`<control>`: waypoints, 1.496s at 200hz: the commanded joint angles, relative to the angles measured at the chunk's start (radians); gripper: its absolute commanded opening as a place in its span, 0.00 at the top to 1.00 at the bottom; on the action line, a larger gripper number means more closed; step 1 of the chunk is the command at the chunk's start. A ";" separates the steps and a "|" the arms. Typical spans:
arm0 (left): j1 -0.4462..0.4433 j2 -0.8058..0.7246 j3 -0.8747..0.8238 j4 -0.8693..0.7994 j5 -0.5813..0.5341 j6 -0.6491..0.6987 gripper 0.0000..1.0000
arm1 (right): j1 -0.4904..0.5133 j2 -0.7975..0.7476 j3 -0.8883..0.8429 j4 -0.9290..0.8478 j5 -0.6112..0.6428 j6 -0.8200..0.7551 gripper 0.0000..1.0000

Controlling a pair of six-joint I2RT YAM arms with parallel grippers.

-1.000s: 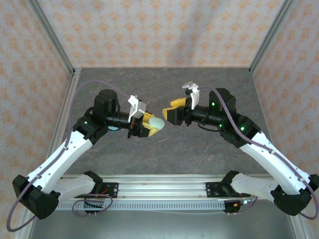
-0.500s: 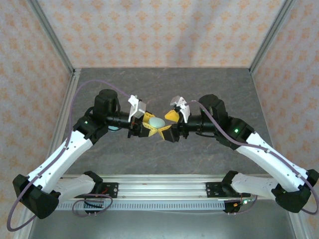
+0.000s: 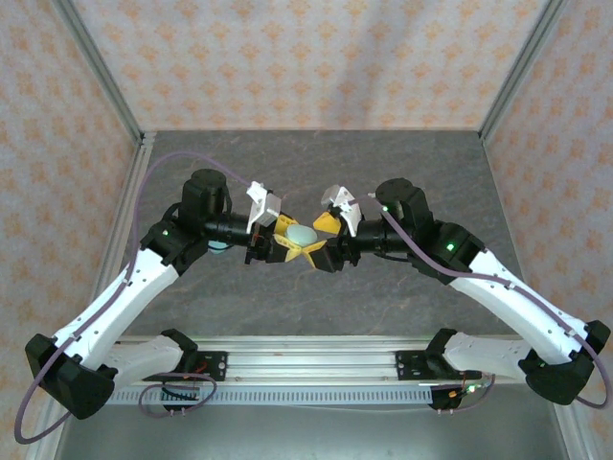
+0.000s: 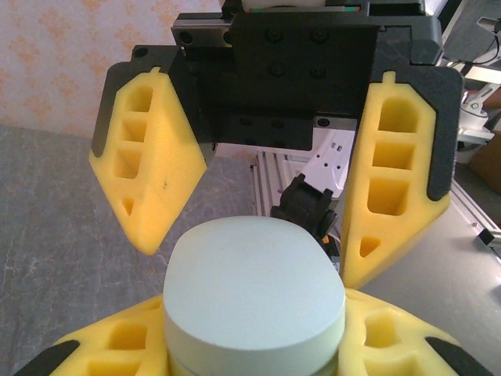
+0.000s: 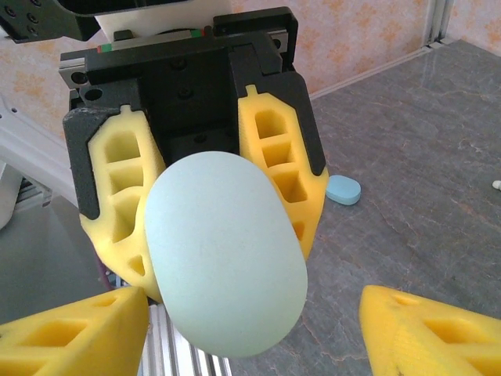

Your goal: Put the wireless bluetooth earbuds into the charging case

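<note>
My left gripper (image 3: 287,241) is shut on a pale green oval charging case (image 3: 300,235), held closed above the table's middle. In the left wrist view the case (image 4: 254,286) sits between my yellow fingers (image 4: 109,345). My right gripper (image 3: 323,241) faces it head-on and is open. Its fingers (image 4: 149,172) stand wide on either side of the case without touching it. In the right wrist view the case (image 5: 223,258) hangs in front of the left gripper's pads (image 5: 282,172), above my own fingertips (image 5: 430,337). A tiny whitish bit (image 5: 496,184), perhaps an earbud, lies on the table.
A pale blue oval case (image 5: 343,189) lies flat on the grey table (image 3: 402,172), partly under the left arm (image 3: 218,246). Patterned walls close the back and sides. The aluminium rail (image 3: 306,359) runs along the near edge.
The right gripper has moved left towards the held case and turned, so its open fingers now flank it. The left gripper has stayed put, still holding the case.
</note>
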 commanded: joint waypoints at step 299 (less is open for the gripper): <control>0.000 0.007 0.085 -0.113 0.069 0.078 0.93 | 0.003 0.025 0.069 0.071 0.072 -0.044 0.67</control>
